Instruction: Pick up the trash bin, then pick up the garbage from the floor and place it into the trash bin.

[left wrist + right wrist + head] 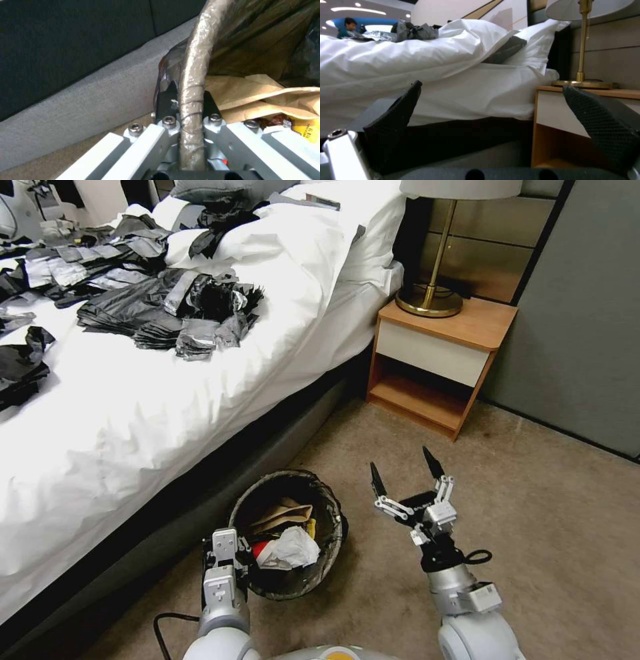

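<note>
The trash bin [288, 475], lined with a dark bag, stands on the carpet beside the bed base. My left gripper [241, 557] is shut on its near rim; in the left wrist view its fingers [166, 100] pinch the bag-wrapped rim [195, 65] from both sides. Garbage lies inside the bin: a tan paper bag [283, 513], a white tissue [291, 551], a red wrapper [261, 549] and a yellow wrapper [306, 130]. My right gripper [402, 473] is open and holds nothing, over the carpet just right of the bin.
A bed [133, 413] with white sheets runs along the left, with black and grey plastic sheets [160, 307] on top. A wooden nightstand [440, 353] with a brass lamp [433, 293] stands ahead. A grey wall [587, 313] is on the right. Tan carpet [533, 527] spreads to the right.
</note>
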You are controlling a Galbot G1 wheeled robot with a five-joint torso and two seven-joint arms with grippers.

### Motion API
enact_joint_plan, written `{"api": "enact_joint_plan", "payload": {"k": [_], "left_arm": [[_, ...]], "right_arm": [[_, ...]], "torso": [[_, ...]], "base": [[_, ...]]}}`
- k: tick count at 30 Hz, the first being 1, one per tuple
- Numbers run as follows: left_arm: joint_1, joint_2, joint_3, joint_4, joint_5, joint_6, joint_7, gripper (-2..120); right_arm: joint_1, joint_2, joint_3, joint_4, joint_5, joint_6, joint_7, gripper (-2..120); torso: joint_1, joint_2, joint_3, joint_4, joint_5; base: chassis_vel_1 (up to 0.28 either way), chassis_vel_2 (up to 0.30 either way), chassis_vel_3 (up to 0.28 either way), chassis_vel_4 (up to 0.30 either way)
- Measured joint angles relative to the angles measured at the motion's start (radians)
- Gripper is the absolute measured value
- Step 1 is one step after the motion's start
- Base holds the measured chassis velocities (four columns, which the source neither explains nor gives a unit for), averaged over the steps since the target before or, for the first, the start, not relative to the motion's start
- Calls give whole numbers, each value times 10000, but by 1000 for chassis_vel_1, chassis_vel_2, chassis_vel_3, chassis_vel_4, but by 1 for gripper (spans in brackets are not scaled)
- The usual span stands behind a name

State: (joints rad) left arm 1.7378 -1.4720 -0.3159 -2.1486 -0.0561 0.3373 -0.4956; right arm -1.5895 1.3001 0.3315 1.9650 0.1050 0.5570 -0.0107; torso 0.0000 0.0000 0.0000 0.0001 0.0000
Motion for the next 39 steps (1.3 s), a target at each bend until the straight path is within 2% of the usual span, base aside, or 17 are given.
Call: {"api": "enact_joint_plan", "payload": {"k": [20, 39], "left_arm": [[336, 12, 9, -389, -149, 75, 3, 0], [680, 82, 84, -646, -373, 193, 3, 0]], "right_arm": [[369, -32, -27, -51, 226, -269, 87, 100], [372, -76, -240, 134, 158, -348, -108, 100]], "torso": [[0, 0, 1, -1, -1], [-1, 0, 0, -1, 0]], "base": [[35, 35, 37, 38], [118, 114, 109, 119]]}}
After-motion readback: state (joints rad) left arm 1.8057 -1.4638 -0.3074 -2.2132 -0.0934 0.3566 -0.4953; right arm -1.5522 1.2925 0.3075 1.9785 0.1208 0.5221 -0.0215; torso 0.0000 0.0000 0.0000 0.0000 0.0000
